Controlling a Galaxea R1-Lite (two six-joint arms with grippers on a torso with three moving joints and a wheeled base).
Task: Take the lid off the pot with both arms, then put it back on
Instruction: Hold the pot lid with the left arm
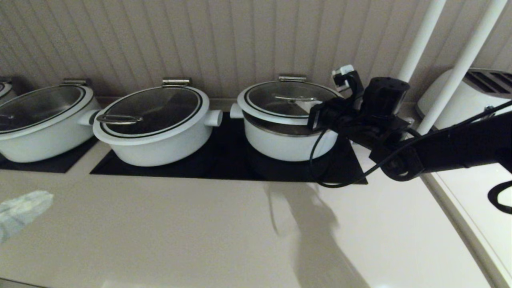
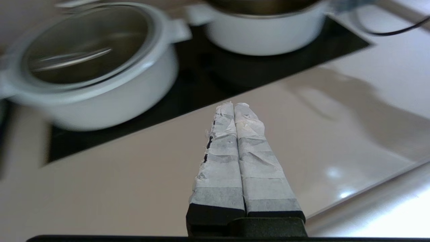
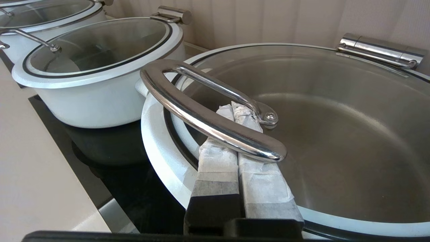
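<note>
The pot (image 1: 288, 146) is the deep white one at the right end of the row, on a black mat. The glass lid (image 1: 272, 100) is raised off it at the front, with its arched steel handle (image 1: 294, 98) in the centre. My right gripper (image 1: 302, 105) reaches in from the right. In the right wrist view its taped fingers (image 3: 218, 161) are shut together and pushed under the handle (image 3: 201, 117), over the glass (image 3: 336, 134). My left gripper (image 2: 234, 106) is shut and empty above the beige counter, short of the pots; its taped fingers show at the left edge of the head view.
Two wider white pots (image 1: 156, 132) (image 1: 40, 124) with glass lids stand to the left on black mats (image 1: 224, 164). Two white posts (image 1: 460, 68) and a white appliance (image 1: 480, 92) stand at the right. A black cable (image 1: 320, 168) loops in front of the pot.
</note>
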